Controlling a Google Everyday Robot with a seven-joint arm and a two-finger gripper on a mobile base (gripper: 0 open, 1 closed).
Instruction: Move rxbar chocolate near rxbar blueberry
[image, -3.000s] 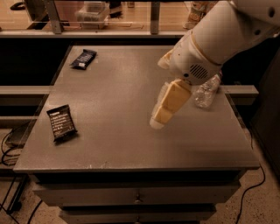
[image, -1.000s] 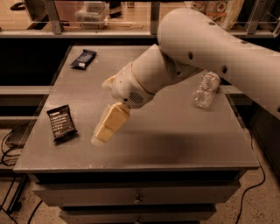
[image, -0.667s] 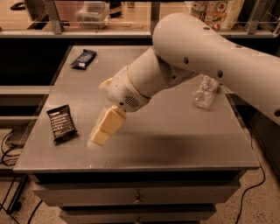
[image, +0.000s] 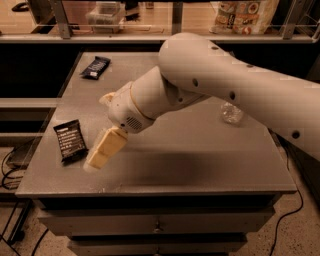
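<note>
While gripper (image: 96, 159) hovers just beside rxbar chocolate (image: 70, 140), fully open, white wrapper text unreadable, rxbar blueberry (image: 95, 67) well apart.

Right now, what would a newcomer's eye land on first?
A bulky white robot arm stretches across the grey table from the right, its cream gripper low near the front-left edge. Just left of it lies a flat black snack-bar wrapper with white text; a dark navy wrapper sits far back.
</note>
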